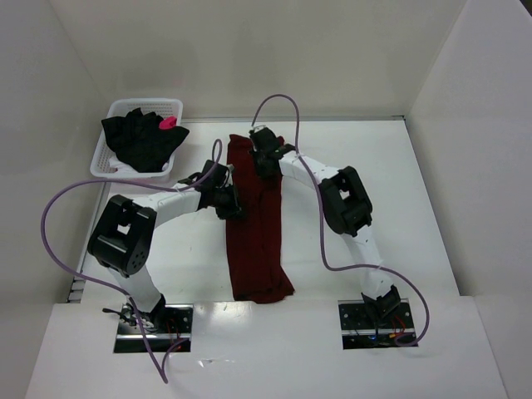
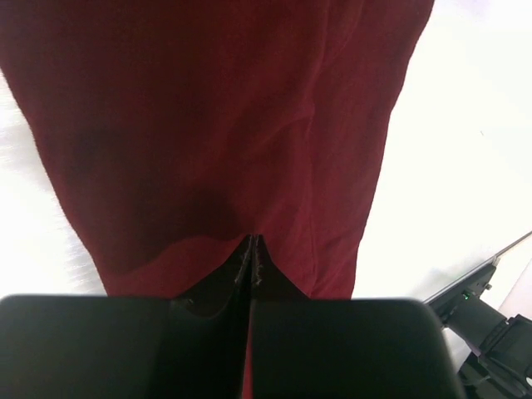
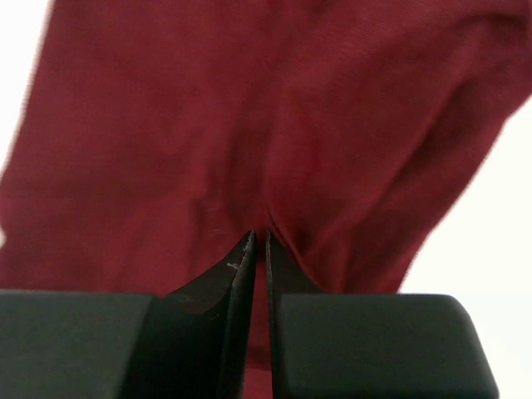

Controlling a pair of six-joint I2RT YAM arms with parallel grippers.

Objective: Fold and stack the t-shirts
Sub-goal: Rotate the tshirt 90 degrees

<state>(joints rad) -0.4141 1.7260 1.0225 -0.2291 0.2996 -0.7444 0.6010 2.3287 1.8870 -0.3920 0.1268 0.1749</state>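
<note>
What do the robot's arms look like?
The left arm and right arm are white tubes with chunky black joints. A purple cable loops along each. The left pincer and right pincer are black, with two pointy fingers. Both arms stand on metal plates.

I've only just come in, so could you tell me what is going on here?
Both arms are working on the maroon t-shirt, which lies folded into a long strip. The left gripper is at its middle, the right gripper pinches its far end. The black t-shirt sits in the white basket.
</note>
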